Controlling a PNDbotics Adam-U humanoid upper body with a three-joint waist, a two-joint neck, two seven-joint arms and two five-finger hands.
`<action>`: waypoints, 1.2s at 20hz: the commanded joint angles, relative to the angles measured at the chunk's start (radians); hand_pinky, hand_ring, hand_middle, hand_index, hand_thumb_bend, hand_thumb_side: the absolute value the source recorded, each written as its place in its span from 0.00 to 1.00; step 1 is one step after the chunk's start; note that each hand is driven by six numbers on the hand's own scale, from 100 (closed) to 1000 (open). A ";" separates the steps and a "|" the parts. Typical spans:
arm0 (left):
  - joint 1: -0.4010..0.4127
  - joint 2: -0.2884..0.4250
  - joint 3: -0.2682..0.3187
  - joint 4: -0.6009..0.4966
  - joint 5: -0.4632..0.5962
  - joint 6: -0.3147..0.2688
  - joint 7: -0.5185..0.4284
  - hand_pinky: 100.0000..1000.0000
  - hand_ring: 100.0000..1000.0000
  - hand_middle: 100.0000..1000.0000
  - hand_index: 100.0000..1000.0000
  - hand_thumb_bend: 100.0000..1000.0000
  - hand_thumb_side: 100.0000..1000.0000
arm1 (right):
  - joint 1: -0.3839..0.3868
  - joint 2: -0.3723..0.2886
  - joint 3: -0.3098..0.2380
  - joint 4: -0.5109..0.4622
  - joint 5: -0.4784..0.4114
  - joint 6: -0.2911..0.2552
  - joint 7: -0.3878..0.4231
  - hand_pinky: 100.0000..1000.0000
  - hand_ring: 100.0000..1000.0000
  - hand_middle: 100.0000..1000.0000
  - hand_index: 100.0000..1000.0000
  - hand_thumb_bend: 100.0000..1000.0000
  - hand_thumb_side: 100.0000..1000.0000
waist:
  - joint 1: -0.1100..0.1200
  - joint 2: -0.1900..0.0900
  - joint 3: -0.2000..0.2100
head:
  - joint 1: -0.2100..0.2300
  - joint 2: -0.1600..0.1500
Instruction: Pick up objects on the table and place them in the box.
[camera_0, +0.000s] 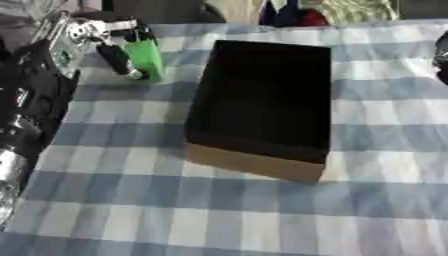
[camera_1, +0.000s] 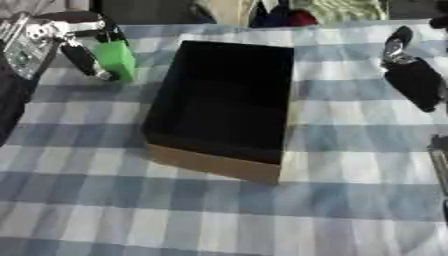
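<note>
A blue-and-white checked cloth (camera_0: 219, 210) is seen spread over the tabletop, with an open cardboard box (camera_0: 262, 100) set near its middle, the inside dark and the tan outer wall turned toward the near edge; nothing can be made out inside it. At the far left corner of the tabletop, the left robot hand (camera_0: 109, 42) is shown closed around a bright green object (camera_0: 145, 59), its dark fingers (camera_0: 118, 61) curled against the object's left side and its silver parts visible above it. The green object is held upright just beside the box's far left corner, apart from the box wall; whether its lower end touches the cloth cannot be told. The black left arm (camera_0: 35, 100) is seen running down the left edge of the tabletop. Toward the far right edge, the right robot hand (camera_1: 411, 75) is seen in the right eye view, black with a silver part near its upper end, lying over the cloth well apart from the box; whether its fingers are spread or curled cannot be told. Beyond the far edge of the tabletop, blurred shapes in red, dark blue and a pale striped pattern are visible.
</note>
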 joint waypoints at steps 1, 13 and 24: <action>-0.024 0.023 -0.004 -0.027 0.014 0.007 0.033 0.78 0.50 0.33 0.69 0.19 0.00 | -0.005 -0.002 -0.006 -0.017 0.009 -0.002 -0.002 0.83 0.90 0.74 0.89 0.00 0.31 | 0.000 -0.037 0.001 | -0.001 0.010; -0.037 -0.001 -0.070 -0.132 0.099 -0.016 0.078 0.75 0.49 0.31 0.67 0.18 0.00 | 0.015 0.026 -0.003 -0.031 0.030 -0.011 0.002 0.83 0.90 0.74 0.89 0.00 0.31 | 0.001 -0.072 0.003 | -0.022 0.039; -0.044 -0.057 -0.183 -0.318 0.242 0.046 0.057 0.73 0.50 0.33 0.68 0.10 0.00 | 0.043 0.055 0.000 -0.049 0.047 -0.021 0.006 0.83 0.90 0.74 0.90 0.00 0.32 | 0.007 -0.106 0.019 | -0.066 0.078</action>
